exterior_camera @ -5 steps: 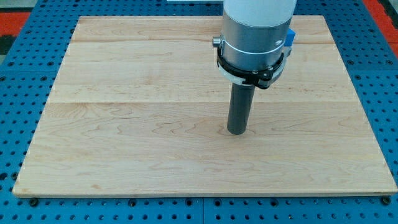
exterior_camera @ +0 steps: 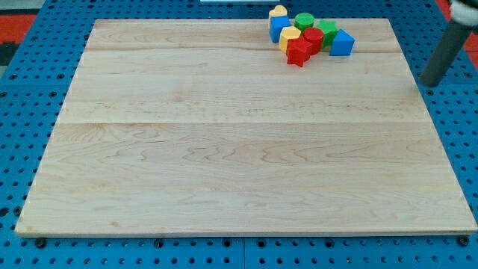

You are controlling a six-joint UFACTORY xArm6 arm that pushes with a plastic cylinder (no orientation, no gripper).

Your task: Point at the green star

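Note:
Several blocks sit tightly clustered at the view's top, right of centre. A green block [exterior_camera: 327, 30], which may be the star, lies between a red block [exterior_camera: 314, 37] and a blue block [exterior_camera: 341, 42]. A round green block [exterior_camera: 304, 20] sits behind them. A red star-like block [exterior_camera: 299, 51] is at the front, with a yellow block [exterior_camera: 290, 36], a blue block [exterior_camera: 278, 28] and a small yellow block [exterior_camera: 278, 11] to the left. My tip [exterior_camera: 429, 84] is at the view's right, just off the board's edge, well right of and below the cluster, touching no block.
The wooden board [exterior_camera: 224, 149] lies on a blue pegboard table [exterior_camera: 463, 134]. A red area shows at the top left corner [exterior_camera: 15, 30].
My rod has swung from the board's centre to the far right, off the board's edge. The block cluster, hidden behind the arm before, now shows.

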